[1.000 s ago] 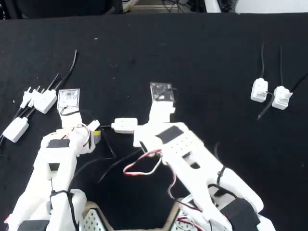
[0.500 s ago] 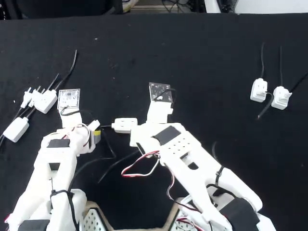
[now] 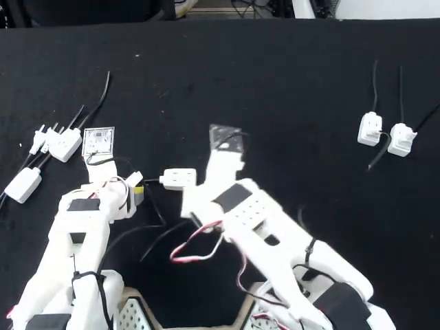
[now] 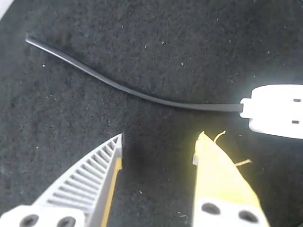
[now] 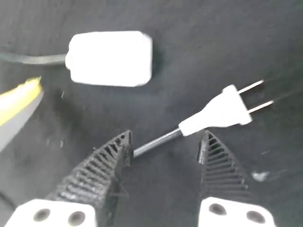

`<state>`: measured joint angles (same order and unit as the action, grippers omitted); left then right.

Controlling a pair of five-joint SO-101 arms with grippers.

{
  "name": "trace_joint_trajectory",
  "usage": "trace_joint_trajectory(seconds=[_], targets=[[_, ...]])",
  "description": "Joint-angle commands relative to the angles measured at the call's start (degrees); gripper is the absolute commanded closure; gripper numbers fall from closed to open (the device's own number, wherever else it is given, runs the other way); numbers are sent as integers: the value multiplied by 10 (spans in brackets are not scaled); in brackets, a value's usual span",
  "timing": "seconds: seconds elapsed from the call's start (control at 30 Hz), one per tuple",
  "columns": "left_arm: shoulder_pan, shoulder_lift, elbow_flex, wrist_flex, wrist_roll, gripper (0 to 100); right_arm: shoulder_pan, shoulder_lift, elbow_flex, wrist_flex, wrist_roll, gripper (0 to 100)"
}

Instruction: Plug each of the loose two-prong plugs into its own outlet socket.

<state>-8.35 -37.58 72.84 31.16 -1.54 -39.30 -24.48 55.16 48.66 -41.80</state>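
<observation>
A white two-prong plug [image 5: 222,109] lies on the black table, prongs pointing away, its thin cord running back between the fingers of my right gripper [image 5: 165,137], which stands open just above it. A white outlet socket [image 5: 111,57] with a black cord lies a little beyond, and it also lies between the two arms in the high view [image 3: 177,179]. My left gripper [image 4: 160,137] is open over bare cloth, and the same socket [image 4: 274,111] sits just past its yellow-taped finger [image 4: 220,165]. From above, the left gripper [image 3: 136,184] sits beside the socket.
Several white sockets and loose plugs [image 3: 55,143] with black cords lie at the table's left edge, another socket [image 3: 22,184] below them. Two white blocks [image 3: 385,134] with cords rest at the far right. The black table [image 3: 275,75] is bare at the back.
The right arm has shifted a little to the left, toward the socket between the arms. The left arm has kept still.
</observation>
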Motion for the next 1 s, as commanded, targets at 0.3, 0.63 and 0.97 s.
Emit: trace_joint_trajectory(seconds=[0.3,0.63,0.97], targets=[[-4,-5,-11,-10,7,758,37,-21,0,-28,-55,783],[-5,-5,-11,-10,7,758,62,86,-82,31,-70,786],[-5,-5,-11,-10,7,758,76,255,-214,115,-65,783]])
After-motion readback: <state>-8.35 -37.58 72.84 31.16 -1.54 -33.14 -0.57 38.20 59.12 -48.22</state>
